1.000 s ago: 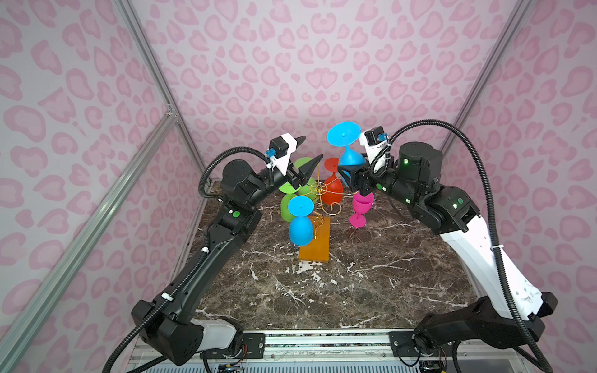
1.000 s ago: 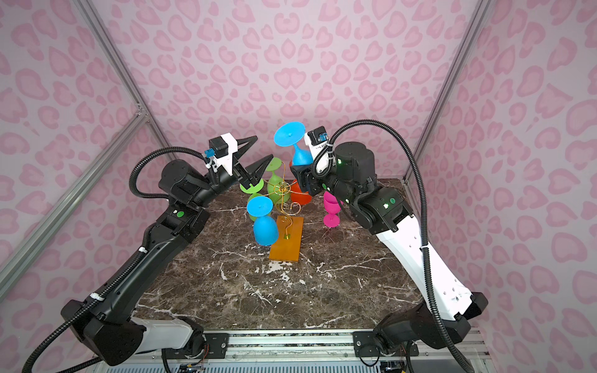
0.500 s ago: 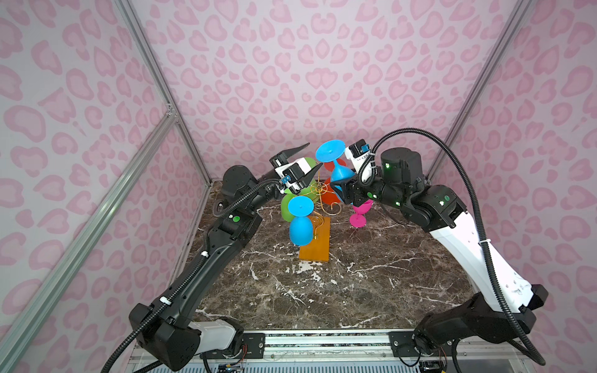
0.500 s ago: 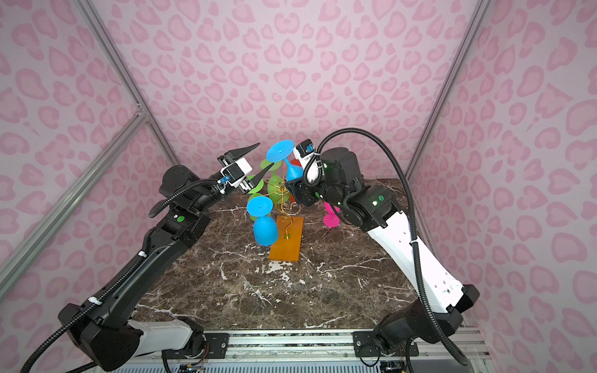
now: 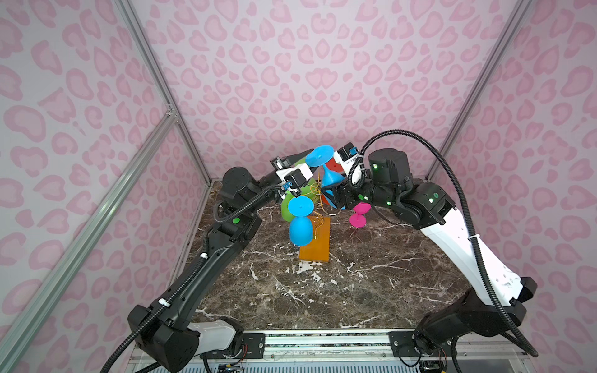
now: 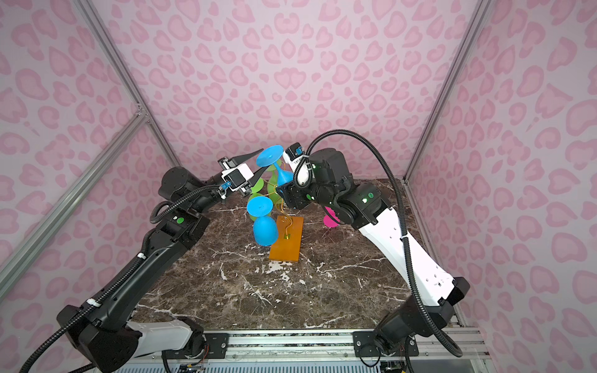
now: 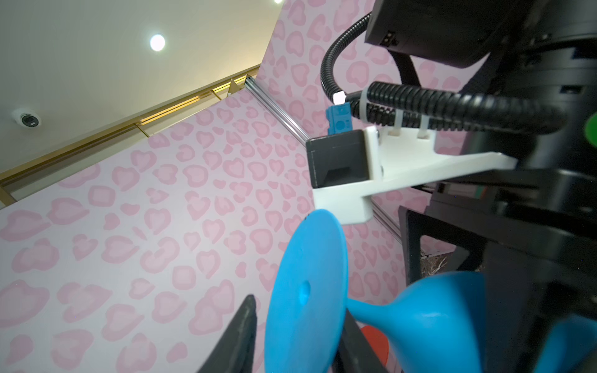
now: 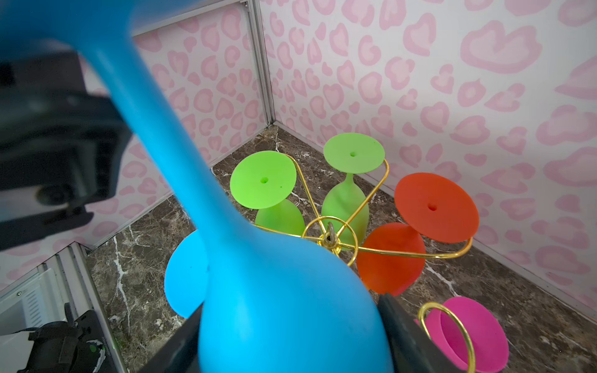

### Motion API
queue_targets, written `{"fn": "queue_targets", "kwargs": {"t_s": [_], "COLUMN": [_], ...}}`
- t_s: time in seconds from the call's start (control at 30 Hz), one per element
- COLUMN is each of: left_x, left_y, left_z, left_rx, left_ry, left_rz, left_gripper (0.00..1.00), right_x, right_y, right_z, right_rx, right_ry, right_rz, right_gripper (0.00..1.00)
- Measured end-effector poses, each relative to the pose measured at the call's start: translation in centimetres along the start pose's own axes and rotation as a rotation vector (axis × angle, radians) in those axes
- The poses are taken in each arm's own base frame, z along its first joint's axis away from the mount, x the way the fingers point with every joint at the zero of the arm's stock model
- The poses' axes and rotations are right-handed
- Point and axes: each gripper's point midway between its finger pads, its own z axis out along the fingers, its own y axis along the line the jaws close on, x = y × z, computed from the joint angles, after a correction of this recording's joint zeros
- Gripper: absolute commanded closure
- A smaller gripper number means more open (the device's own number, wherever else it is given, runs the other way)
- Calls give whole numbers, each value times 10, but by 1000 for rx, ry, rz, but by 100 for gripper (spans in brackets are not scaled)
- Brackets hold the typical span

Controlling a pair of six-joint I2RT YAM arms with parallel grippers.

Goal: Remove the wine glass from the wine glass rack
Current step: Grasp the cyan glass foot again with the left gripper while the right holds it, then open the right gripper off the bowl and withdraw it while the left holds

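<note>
**Top views.** The blue glass (image 5: 332,178) is seen clear of the rack (image 5: 315,243). It is tilted above the gold arms, with its foot up and toward the left. Its bowl is clamped in the right gripper (image 5: 333,194). Against a second ago, the glass has been brought lower and further left. The left gripper (image 6: 256,164) was then spread wide and well apart from the glass. It has since been brought up to the foot, and its fingers are set one on each side of the disc, narrower than before. The rack, the second blue glass (image 5: 300,226) hung on it and the pink glass (image 5: 358,217) nearby are found unmoved.

**Left wrist.** The foot of the blue glass (image 7: 307,290) is framed by the left gripper (image 7: 298,306). A gap is seen between one finger (image 7: 239,339) and the disc, so the jaws are not closed on it. Contact on the stem side cannot be told.

**Right wrist.** The bowl of the blue glass (image 8: 290,306) is pressed between the fingers (image 8: 407,339) of the right gripper (image 8: 290,342). Beneath it the rack's hub (image 8: 329,237) is seen. Two green glasses (image 8: 263,179), a red glass (image 8: 436,206) and the second blue glass (image 8: 185,274) are hung there foot up. The pink glass (image 8: 468,332) is seen by a gold loop.
</note>
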Motion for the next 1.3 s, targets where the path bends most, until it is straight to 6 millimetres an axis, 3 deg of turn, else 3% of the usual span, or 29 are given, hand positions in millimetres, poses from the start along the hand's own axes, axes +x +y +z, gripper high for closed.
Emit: {"fn": "queue_targets", "kwargs": {"t_s": [0.3, 0.4, 0.57, 0.7, 1.1, 1.3], "left_x": [6, 10, 10, 8, 19, 30], "left_y": [-1, 0, 2, 4, 35, 38], "left_z": [-1, -1, -4, -4, -14, -20], "left_rx": [-1, -5, -16, -31, -200, -248], "left_ry": [32, 52, 64, 68, 128, 145], "left_rz": [28, 29, 3, -45, -347, -500], "left_gripper": [94, 97, 97, 97, 97, 97], "right_x": [-1, -2, -4, -6, -6, -10], "right_y": [2, 2, 4, 7, 4, -12], "right_z": [0, -3, -9, -22, -107, -146], "right_rx": [1, 2, -7, -23, -26, 35], "right_ry": [-3, -8, -38, -100, -446, -568], "right_rz": [11, 10, 9, 11, -4, 19], "right_gripper": [48, 39, 14, 2, 2, 20]}}
